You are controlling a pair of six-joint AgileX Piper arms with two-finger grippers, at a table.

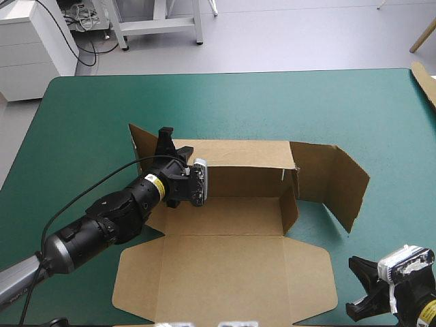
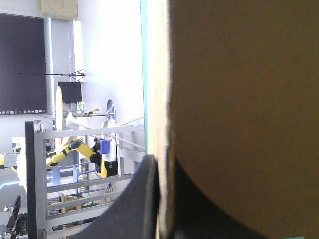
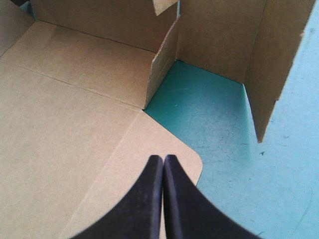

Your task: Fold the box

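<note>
Box: one cut sheet of brown board, partly raised, lying mid-table on the teal-green table cover.
Box, flat parts: two, the floor and the broad lid on its near side. The lid has two round-cornered tabs.
Box, raised parts: the far long wall, plus flaps standing at both ends.
Grippers: two, each with two black fins.
Left gripper: at the box's left end, fins pinched onto the far long wall, with the board's edge between them.
Right gripper: off the box's near right corner, fins pressed together in a point, holding nothing, aimed toward the lid's right tab.
Loose board: one narrow strip of brown board, well beyond the box's far right.
</note>
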